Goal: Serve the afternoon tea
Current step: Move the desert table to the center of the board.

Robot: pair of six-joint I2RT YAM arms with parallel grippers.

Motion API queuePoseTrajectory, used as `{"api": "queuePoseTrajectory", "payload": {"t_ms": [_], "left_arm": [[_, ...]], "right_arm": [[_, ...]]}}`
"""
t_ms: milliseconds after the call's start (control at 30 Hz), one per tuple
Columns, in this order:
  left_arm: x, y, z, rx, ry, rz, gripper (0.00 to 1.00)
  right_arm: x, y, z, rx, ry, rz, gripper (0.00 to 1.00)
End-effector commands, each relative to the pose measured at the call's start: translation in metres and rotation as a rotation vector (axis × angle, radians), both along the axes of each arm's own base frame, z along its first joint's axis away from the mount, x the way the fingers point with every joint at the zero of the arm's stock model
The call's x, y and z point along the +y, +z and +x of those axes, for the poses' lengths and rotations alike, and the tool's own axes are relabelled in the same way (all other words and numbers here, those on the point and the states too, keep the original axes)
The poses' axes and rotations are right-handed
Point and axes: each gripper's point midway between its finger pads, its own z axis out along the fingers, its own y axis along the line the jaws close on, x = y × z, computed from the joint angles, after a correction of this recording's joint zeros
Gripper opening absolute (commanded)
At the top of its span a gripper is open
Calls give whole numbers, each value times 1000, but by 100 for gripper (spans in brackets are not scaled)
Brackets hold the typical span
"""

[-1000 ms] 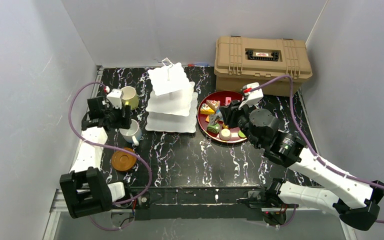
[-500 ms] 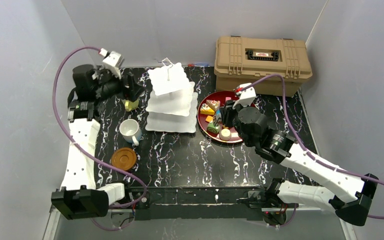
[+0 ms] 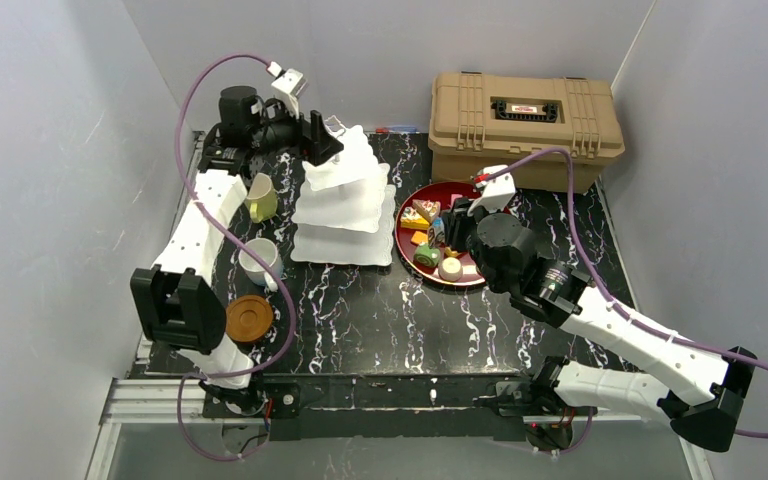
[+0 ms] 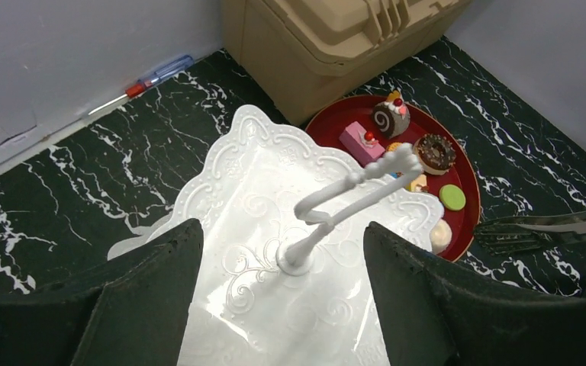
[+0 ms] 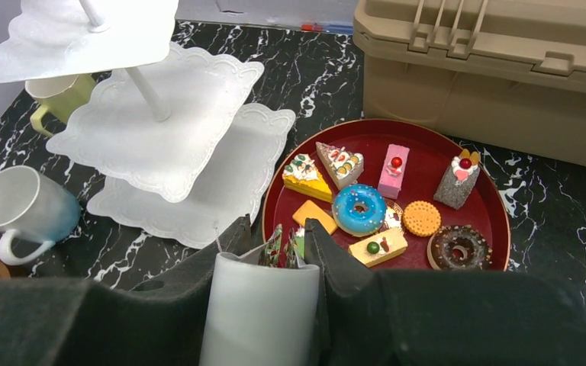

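The white three-tier cake stand [image 3: 345, 215] stands at mid-table with bare tiers. My left gripper [image 3: 320, 142] hovers open above its top tier [image 4: 252, 175], jaws either side of the loop handle [image 4: 359, 177]. My right gripper [image 3: 447, 228] is over the near-left edge of the red tray [image 3: 460, 190] of toy pastries [image 5: 359, 208]. In the right wrist view the gripper [image 5: 276, 225] is shut on a pair of metal tongs. The white mug [image 3: 258, 260], the yellow-green mug [image 3: 260, 197] and a brown coaster [image 3: 248, 318] sit left of the stand.
The tan ribbed case [image 3: 520, 125] stands at the back right, just behind the tray. A pen-like tool [image 4: 156, 75] lies along the back wall. White walls close in the left, back and right sides.
My left arm has swung up from the mugs to above the stand's top tier. My right gripper has barely moved over the tray.
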Motion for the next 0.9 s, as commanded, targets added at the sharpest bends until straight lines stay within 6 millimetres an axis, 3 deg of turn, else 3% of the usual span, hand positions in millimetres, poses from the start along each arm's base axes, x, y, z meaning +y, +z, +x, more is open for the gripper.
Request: {"api": "queuePoseTrajectory", "payload": {"t_ms": [0, 167, 367, 467, 867], "left_arm": [[-14, 18, 2, -62, -32, -25, 74], [-32, 6, 10, -81, -27, -18, 64], [-33, 7, 14, -84, 32, -34, 26], [-31, 9, 9, -119, 52, -24, 17], [-35, 27, -47, -103, -36, -27, 12]], "right_arm": [[-9, 25, 5, -58, -55, 75, 18], [-12, 19, 7, -54, -74, 57, 18], [-18, 12, 9, -52, -100, 38, 18], [-19, 8, 11, -52, -108, 28, 18], [-23, -20, 14, -18, -114, -11, 18]]}}
